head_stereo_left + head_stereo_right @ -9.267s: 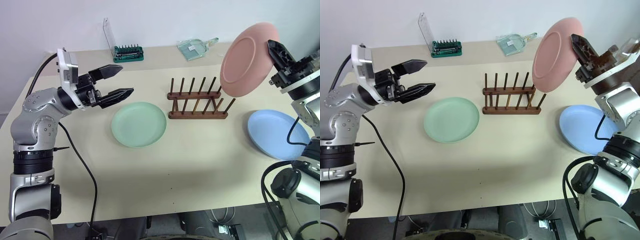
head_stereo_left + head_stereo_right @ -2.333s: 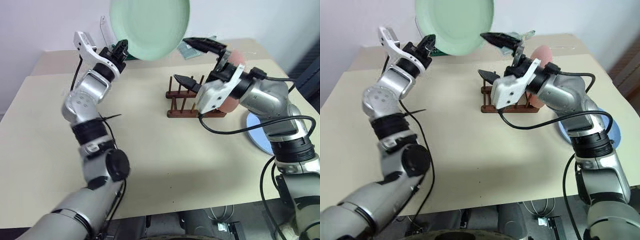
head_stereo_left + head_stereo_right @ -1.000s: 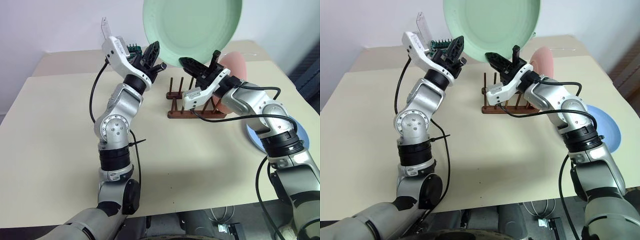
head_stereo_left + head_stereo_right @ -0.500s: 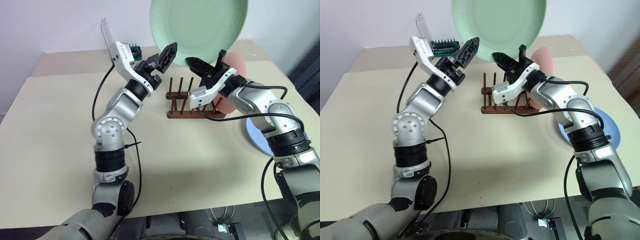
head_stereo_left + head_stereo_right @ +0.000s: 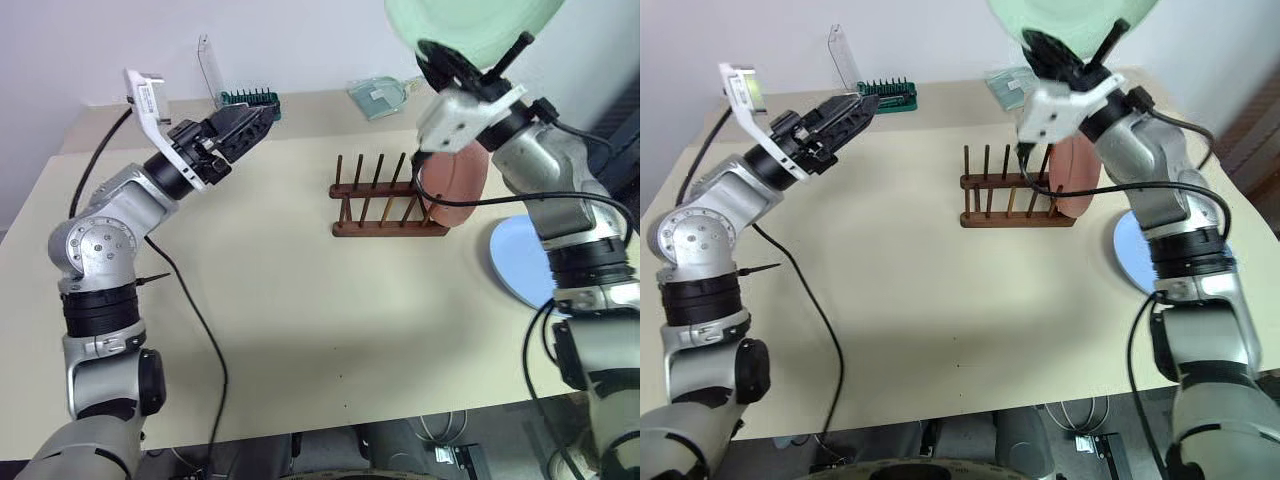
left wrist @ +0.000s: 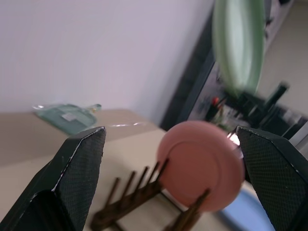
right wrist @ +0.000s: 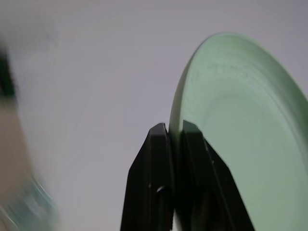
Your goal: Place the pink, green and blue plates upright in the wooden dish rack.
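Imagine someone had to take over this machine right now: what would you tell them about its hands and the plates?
Left hand: open, empty, off to the left of the rack.
Right hand: shut on the rim of the pale mint green round plate, raised high above the table.
Salmon pink round plate: already upright at the right end of the dark brown wooden dish rack.
Light blue round plate: flat on the table, right of the rack.
Left to do: slot the green plate between the pegs, then rack the blue one.
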Robot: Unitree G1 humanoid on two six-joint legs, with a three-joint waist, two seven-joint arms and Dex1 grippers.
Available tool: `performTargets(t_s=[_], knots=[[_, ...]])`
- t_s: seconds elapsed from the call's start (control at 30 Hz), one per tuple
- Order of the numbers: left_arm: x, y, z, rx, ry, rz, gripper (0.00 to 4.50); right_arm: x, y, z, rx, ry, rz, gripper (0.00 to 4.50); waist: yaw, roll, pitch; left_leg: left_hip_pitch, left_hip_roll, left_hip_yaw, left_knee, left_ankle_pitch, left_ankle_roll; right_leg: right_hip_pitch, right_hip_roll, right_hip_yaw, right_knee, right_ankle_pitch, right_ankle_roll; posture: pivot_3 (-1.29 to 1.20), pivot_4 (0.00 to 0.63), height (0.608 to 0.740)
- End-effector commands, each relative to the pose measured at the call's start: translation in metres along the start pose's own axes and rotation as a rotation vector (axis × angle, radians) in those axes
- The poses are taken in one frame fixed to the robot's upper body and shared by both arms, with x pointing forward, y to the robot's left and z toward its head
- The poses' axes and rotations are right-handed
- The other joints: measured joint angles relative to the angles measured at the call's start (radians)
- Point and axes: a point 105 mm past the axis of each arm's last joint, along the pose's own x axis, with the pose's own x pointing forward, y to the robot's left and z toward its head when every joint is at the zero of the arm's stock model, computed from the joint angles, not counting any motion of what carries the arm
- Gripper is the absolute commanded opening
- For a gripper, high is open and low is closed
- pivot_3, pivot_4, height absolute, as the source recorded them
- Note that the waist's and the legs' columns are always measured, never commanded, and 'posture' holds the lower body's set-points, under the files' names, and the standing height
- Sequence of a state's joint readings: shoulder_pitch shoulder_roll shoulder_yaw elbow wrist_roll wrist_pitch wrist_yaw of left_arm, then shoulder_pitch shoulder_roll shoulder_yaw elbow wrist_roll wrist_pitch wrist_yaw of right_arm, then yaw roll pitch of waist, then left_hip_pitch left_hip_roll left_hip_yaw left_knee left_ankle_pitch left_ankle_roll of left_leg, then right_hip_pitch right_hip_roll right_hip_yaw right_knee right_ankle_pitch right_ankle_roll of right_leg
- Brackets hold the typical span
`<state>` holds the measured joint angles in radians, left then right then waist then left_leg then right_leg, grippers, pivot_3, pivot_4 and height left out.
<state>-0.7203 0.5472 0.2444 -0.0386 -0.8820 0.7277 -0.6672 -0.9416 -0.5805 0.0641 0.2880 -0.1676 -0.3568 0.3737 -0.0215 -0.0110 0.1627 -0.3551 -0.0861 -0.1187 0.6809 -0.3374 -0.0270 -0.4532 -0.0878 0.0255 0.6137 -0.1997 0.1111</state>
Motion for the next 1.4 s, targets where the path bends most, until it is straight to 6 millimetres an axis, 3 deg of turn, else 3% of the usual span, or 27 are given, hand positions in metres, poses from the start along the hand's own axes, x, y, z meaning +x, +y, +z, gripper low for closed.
performTargets(t_s=[0.03,0.2,0.33,0.53,0.6,0.77,0.97,1.4], knots=[[-0.011,-0.008,0.000,0.135,0.071,-0.105,4.46,0.007,-0.037,0.023,0.413,-0.108,-0.080,0.00,0.001,0.000,0.000,0.000,0.000,-0.001,0.000,0.000,0.000,0.000,0.000,0.000,0.000,0.000,0.000,0.00,0.150,0.740],[-0.033,-0.018,-0.001,0.249,0.155,-0.240,4.46,0.008,-0.067,0.047,0.948,-0.248,-0.100,0.00,0.005,0.002,0.001,-0.003,-0.001,-0.003,0.000,0.000,0.000,-0.004,-0.001,-0.001,0.001,0.000,0.000,0.00,0.150,0.740],[-0.042,-0.023,0.000,0.197,0.187,-0.310,4.46,0.000,-0.065,0.038,1.235,-0.217,-0.076,0.00,0.007,0.002,0.001,-0.003,-0.001,-0.003,0.000,0.000,0.000,-0.003,-0.001,-0.001,0.001,0.000,0.000,0.00,0.150,0.740],[-0.041,-0.035,0.005,0.177,0.162,-0.366,4.46,-0.013,-0.064,0.046,1.597,-0.269,-0.006,0.00,0.004,0.002,0.001,-0.003,-0.001,-0.002,0.000,0.000,0.001,-0.005,-0.002,-0.001,0.002,0.000,0.000,0.00,0.150,0.740],[-0.036,-0.033,0.005,0.208,0.161,-0.345,4.46,-0.016,-0.065,0.026,1.707,-0.224,-0.111,0.00,0.004,0.002,0.001,-0.004,-0.001,-0.002,0.000,0.000,0.001,-0.006,-0.002,-0.001,0.002,0.000,0.000,0.00,0.150,0.740],[-0.032,-0.032,0.004,0.245,0.142,-0.332,4.46,-0.033,-0.051,-0.007,1.794,-0.108,-0.224,0.00,0.008,0.002,0.001,-0.003,-0.001,-0.001,0.000,-0.001,0.001,-0.005,-0.002,-0.001,0.002,0.000,0.000,0.00,0.150,0.740],[-0.034,-0.028,0.000,0.260,0.145,-0.323,4.46,-0.041,-0.032,-0.008,1.870,-0.091,-0.196,0.00,0.002,0.003,0.001,-0.004,0.000,0.000,-0.001,-0.001,0.001,-0.007,-0.002,0.000,0.003,0.000,0.000,0.00,0.150,0.740],[-0.032,-0.029,-0.002,0.268,0.131,-0.319,4.46,-0.050,-0.011,-0.014,1.907,-0.023,-0.165,0.00,0.004,0.003,0.001,-0.003,0.000,0.001,0.000,-0.001,0.002,-0.006,-0.002,0.000,0.003,0.000,0.000,0.00,0.150,0.740]])
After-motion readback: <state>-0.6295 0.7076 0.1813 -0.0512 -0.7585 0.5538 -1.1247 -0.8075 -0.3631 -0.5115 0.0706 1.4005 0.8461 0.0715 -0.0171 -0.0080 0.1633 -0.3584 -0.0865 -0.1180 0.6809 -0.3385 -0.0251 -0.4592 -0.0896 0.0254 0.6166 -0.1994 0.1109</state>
